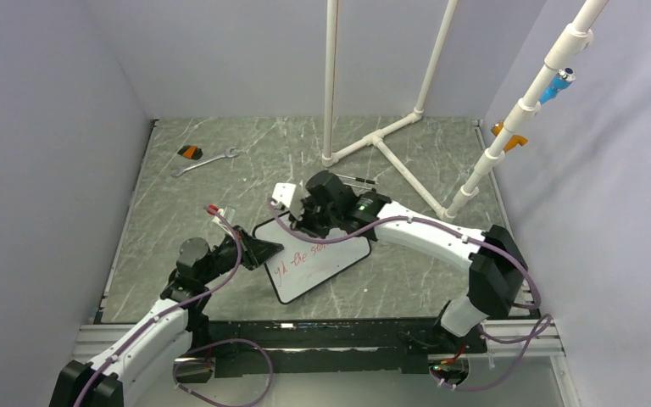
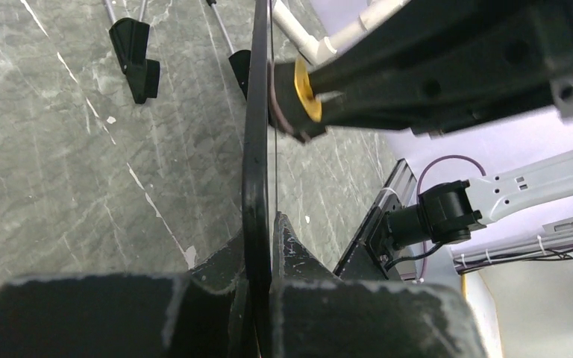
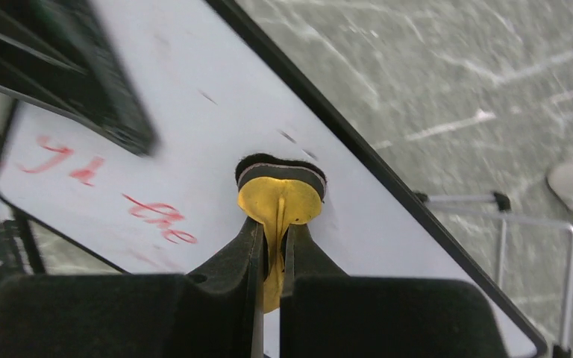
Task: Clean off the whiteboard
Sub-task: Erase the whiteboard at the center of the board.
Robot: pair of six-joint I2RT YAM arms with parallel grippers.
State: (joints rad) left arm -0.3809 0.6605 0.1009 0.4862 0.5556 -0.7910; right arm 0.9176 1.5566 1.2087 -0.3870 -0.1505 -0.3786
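— What are the two claws doing?

— The left gripper (image 2: 261, 246) is clenched on the thin black frame of the whiteboard (image 2: 256, 149). It pinches that edge at the bottom centre of its own wrist view. The right gripper (image 3: 272, 242) is squeezed tight on a small eraser pad (image 3: 280, 200), whose dark felt face is pressed against the white surface.

— And where is the board?

— It sits at an angle in the middle of the overhead view, held up above the table (image 1: 161, 212). The left gripper is at its left corner and the right gripper is over its upper edge.

— What about materials?

— The pad is rounded and yellow, with a thin grey band and then fuzzy black felt. The board is glossy white with rounded corners, and a wire stand (image 3: 537, 224) with black tips shows at the right of the right wrist view. The table is grey-green stone pattern with pale veins. A metal wrench (image 1: 206, 162) lies in the upper left.

— Is any writing readable?

— There is red handwriting on the lower left part of the board. One word reads "the", and the rest I cannot make out.
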